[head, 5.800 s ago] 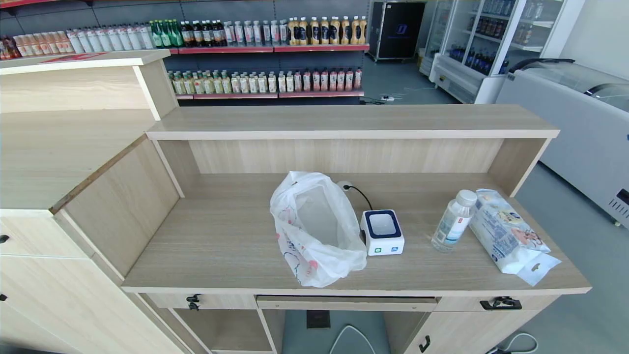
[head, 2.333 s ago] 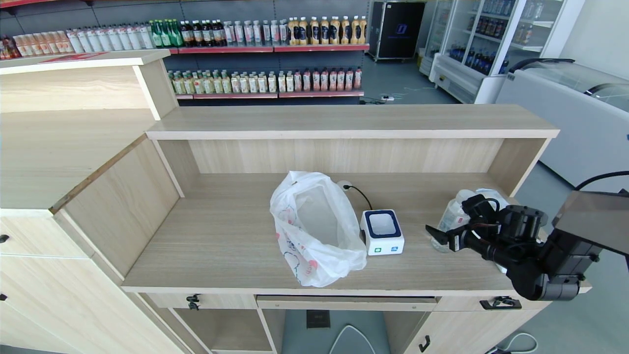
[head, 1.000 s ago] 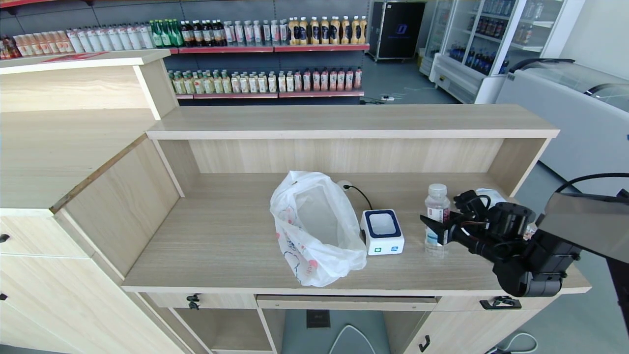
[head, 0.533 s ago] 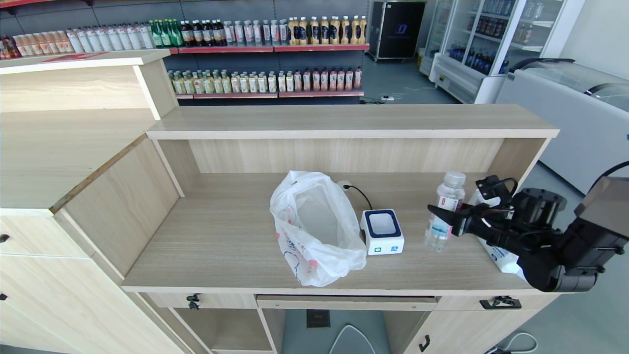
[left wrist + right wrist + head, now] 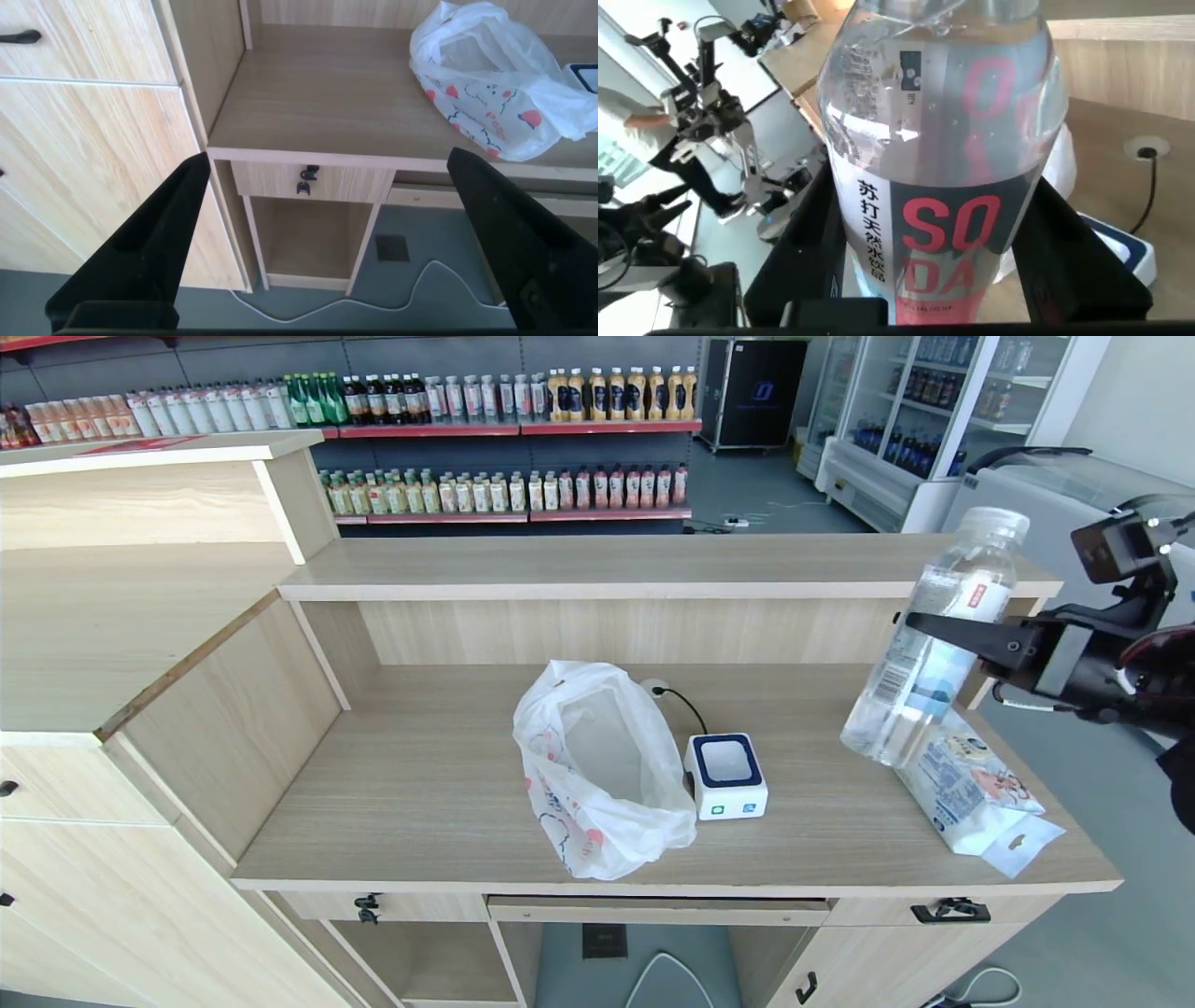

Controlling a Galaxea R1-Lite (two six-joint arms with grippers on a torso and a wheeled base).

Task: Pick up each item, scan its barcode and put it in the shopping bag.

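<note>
- A shop checkout: a pale wooden desk [image 5: 448, 803] in front, drink shelves and fridges behind.
- Nearest, in the left wrist view, the left gripper [image 5: 318, 243] is held high before the desk's front edge, spread wide and empty.
- The bag [image 5: 597, 775] lies mid-desk with its mouth open upward; the left wrist view shows its printed side [image 5: 486, 84].
- The scanner [image 5: 726, 775] sits just beside the bag, window up.
- A soft packet [image 5: 971, 784] lies flat at the desk's right end.
- Above it, the right gripper [image 5: 938, 627] is clamped across the bottle [image 5: 896, 709], which hangs clear of the desk, tilted, cap away from the bag.
- The right wrist view shows both fingers [image 5: 799, 261] pressed to the label's sides; the head view shows one finger, plus the tilt and height.
- The head view also shows what looks like a barcode low on the label.
- Handling, as a judgement: the bottle is full, so weighty for its size; its smooth wall may swivel in the grip. The mid-body hold suits it, and the code needs turning toward the scanner.
</note>
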